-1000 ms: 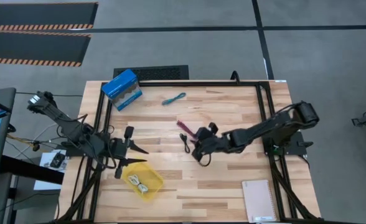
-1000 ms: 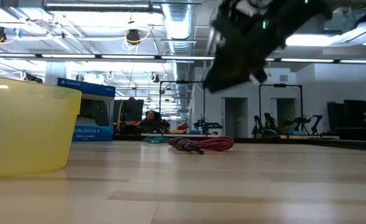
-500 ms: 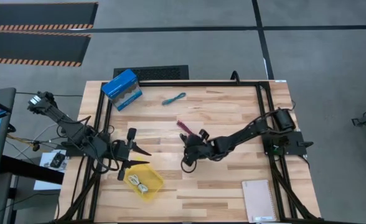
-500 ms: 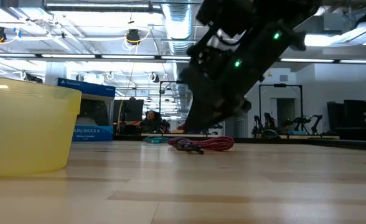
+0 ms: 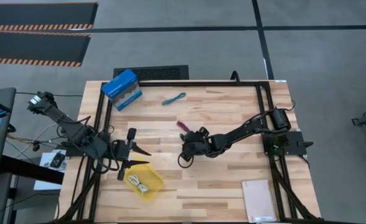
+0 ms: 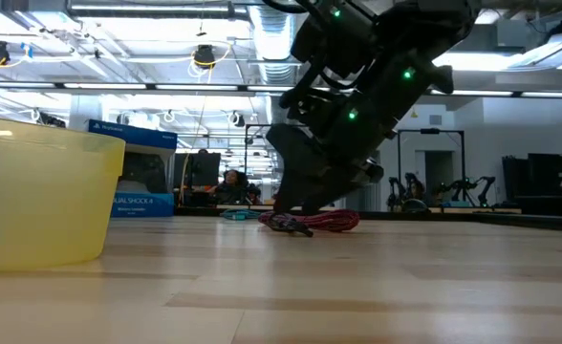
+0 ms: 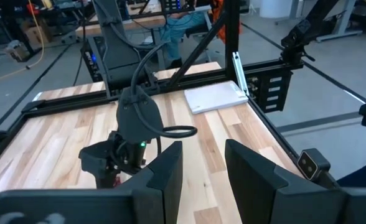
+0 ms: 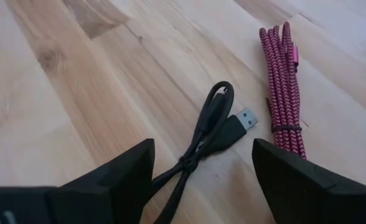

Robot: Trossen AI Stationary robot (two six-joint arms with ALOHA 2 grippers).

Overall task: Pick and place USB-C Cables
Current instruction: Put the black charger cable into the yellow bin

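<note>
Now the right gripper (image 8: 198,174) has its two fingers spread wide, and between them, on the wooden table (image 5: 233,180), lies the black cable (image 8: 208,134). It is a small folded bundle with a tie near the middle and a silver plug at one end. Nothing is held yet; the fingers stand on each side of the bundle and do not touch it. Just beside the black cable lies the dark red cable (image 8: 284,84), a braided bundle, apart from it but near.

I judge that the step in hand is the grasp of the black cable. To do it well, the gripper should go down until the fingertips nearly reach the wood, with the tied middle of the bundle centred between them, and only then close. If one finger goes too far toward the dark red cable, it may catch both bundles, so it is better to stay on the black one.

Farther away, the teal cable (image 5: 173,99) lies near the back edge, not far from the blue box (image 5: 121,89). The white cable (image 5: 138,182) lies already in the yellow tray (image 5: 153,186). The left gripper (image 5: 135,157) waits just beside this tray, its fingers partly apart and empty.
</note>
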